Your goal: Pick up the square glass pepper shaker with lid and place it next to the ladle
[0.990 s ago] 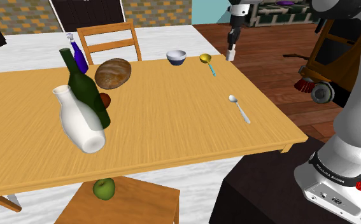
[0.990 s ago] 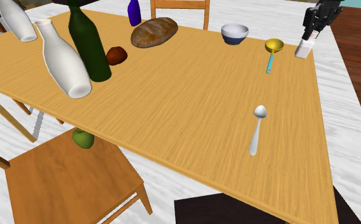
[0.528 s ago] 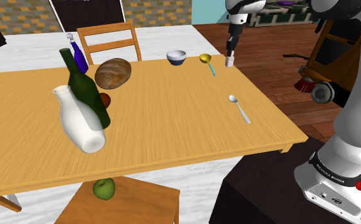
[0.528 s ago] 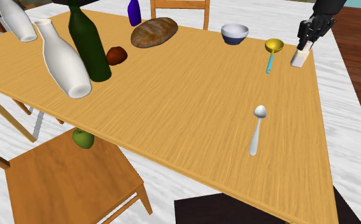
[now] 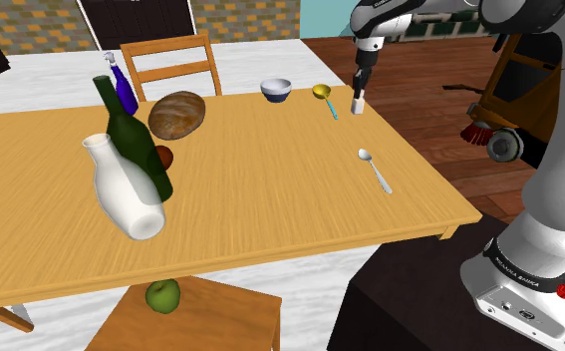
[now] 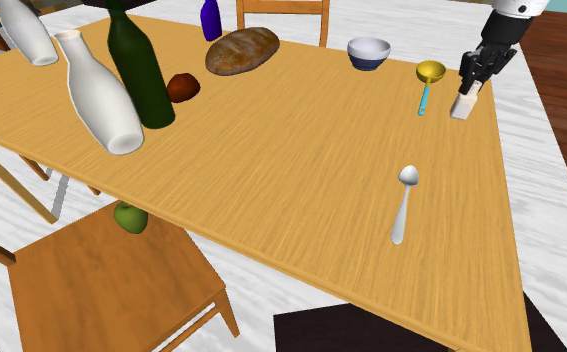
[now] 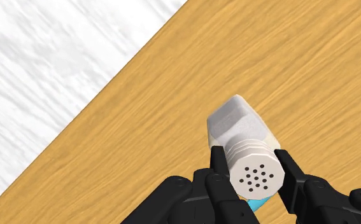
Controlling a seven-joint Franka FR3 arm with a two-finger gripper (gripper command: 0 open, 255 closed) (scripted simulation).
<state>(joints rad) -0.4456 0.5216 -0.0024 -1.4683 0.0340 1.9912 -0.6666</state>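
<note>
clasping pepper shaker [image 7: 237, 124], claw [image 7: 249, 162] tilted downward

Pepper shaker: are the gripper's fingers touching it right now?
Touching. In the wrist view the gripper has its two black fingers pressed against opposite sides of the white pepper shaker at its ribbed lid, with no gap on either side.

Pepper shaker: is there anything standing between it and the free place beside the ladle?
Nothing visible does. The gripper is shut on the white pepper shaker, which is tilted and close beside the yellow ladle with the blue handle. Only bare table lies between them. The spoon lies apart, out of the way.
</note>
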